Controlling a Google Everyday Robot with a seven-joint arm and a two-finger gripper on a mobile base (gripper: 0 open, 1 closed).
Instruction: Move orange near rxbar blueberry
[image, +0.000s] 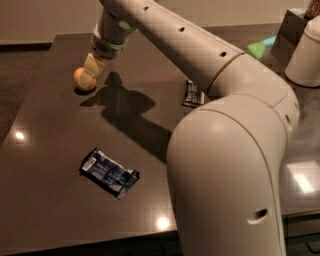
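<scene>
The orange (80, 78) sits on the dark table (55, 130) at the far left. My gripper (90, 73) hangs over it from the right, its pale fingers (92, 69) in front of the fruit and hiding its right side. The rxbar blueberry (109, 173), a dark blue wrapper with a white end, lies flat near the table's front, well apart from the orange.
A small black wrapper (192, 94) with white text lies mid-table, partly behind my arm (230, 130). A white container (306, 52) stands at the far right. The arm's shadow falls across the middle of the table.
</scene>
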